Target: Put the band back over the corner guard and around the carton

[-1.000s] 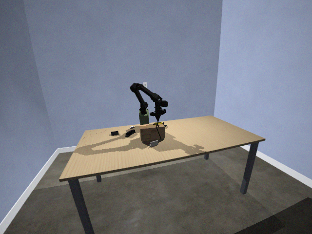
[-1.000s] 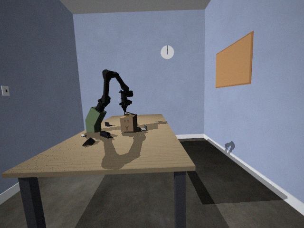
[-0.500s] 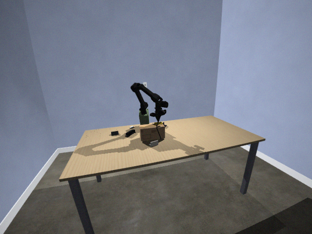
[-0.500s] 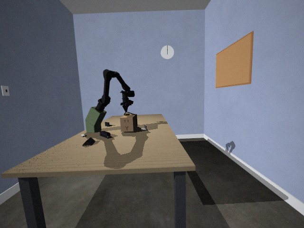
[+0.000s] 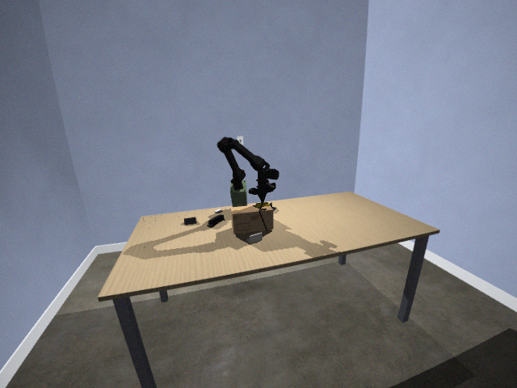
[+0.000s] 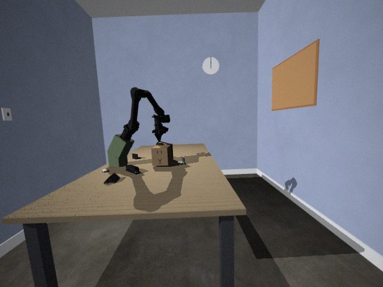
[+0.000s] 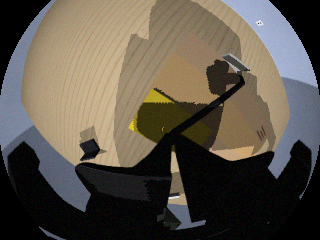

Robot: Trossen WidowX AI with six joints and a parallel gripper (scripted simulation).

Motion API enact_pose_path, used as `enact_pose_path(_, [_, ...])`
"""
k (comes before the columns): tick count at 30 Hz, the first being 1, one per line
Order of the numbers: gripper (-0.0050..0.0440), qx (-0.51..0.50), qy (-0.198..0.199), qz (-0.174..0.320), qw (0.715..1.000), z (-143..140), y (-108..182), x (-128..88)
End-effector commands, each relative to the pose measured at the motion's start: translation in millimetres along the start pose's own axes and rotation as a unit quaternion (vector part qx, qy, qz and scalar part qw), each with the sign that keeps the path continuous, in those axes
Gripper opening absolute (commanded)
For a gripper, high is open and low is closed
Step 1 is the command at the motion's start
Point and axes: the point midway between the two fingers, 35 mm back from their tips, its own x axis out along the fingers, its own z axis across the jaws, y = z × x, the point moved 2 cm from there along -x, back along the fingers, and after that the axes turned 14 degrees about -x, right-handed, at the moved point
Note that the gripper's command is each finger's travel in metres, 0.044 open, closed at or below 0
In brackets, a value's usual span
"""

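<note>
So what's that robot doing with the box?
The robot arm has its gripper shut on a thin black band, just above the yellow corner guard on the cardboard carton. Its job is to put the band neatly round the carton, over the guard, without moving the guard. The band slants up to the fingertips and isn't let go yet, so the job isn't finished.

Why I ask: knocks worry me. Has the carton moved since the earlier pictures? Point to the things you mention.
No, no visible shift either way: in the exterior view the carton [image 5: 246, 221] [image 6: 159, 155] [image 7: 172, 75] keeps the same place against the green pedestal [image 5: 238, 196] [image 6: 119, 151] [image 7: 172, 219].
</note>
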Motion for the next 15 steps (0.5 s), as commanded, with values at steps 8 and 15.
enact_pose_path(8, [0.0,-0.001,-0.007,-0.004,1.0,2.2,-1.5,9.4])
enact_pose_path(15, [0.0,-0.001,-0.007,-0.004,1.0,2.2,-1.5,10.7])
